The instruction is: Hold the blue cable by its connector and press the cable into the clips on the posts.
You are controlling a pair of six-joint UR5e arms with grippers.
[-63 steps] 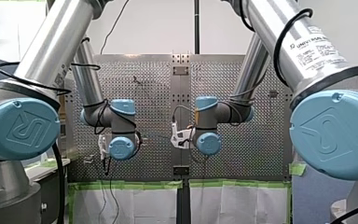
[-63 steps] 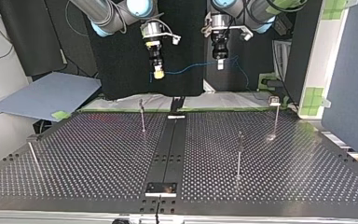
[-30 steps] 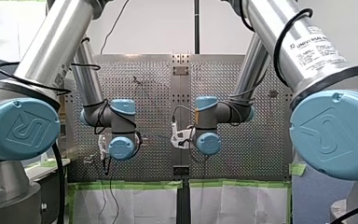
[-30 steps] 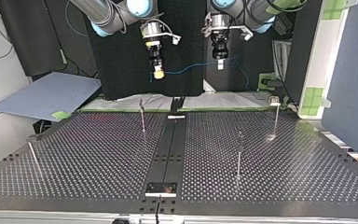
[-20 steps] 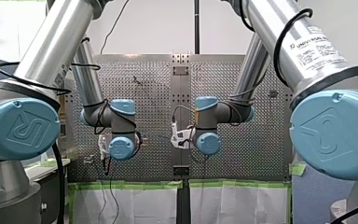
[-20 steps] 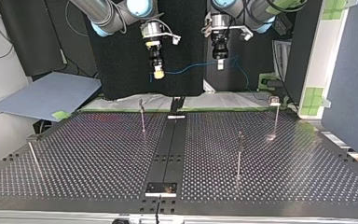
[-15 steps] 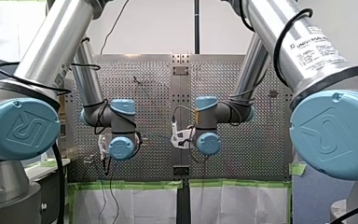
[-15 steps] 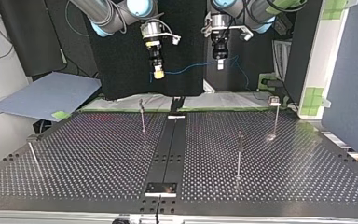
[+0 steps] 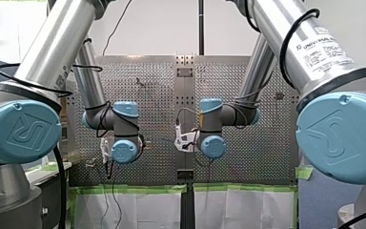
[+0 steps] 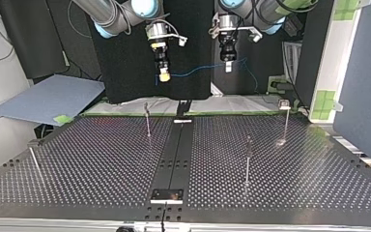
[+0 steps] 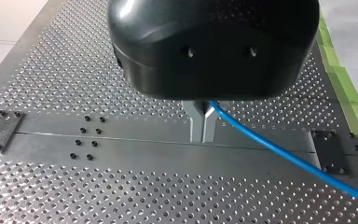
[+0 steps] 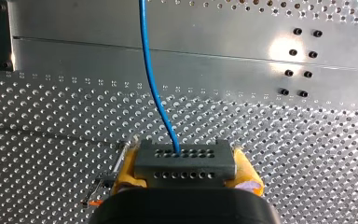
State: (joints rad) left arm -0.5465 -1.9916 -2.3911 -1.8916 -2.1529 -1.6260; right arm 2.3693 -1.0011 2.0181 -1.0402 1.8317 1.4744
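Holey metal tabletop [image 10: 101, 159] well below both claws. Left claw [image 11: 202, 134] pinches blue cable [image 11: 279, 148]. Right claw [image 12: 185, 167] squeezes grey connector [image 12: 185, 158]. Black cloth [image 10: 125, 72] behind.

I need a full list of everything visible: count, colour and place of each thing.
cable: one, blue, in the air at the top view's upper middle
connector: one, dark grey, on the cable's end
posts: at least four, thin metal, standing on the table
table: one, perforated metal, under the arms
sheet: one, grey-blue, beside the table at the top view's left
tape: strips, green, along the table's edge nearest the arms
left gripper: one, black with metal fingers, shut on the cable
right gripper: one, yellow pads, shut on the connector
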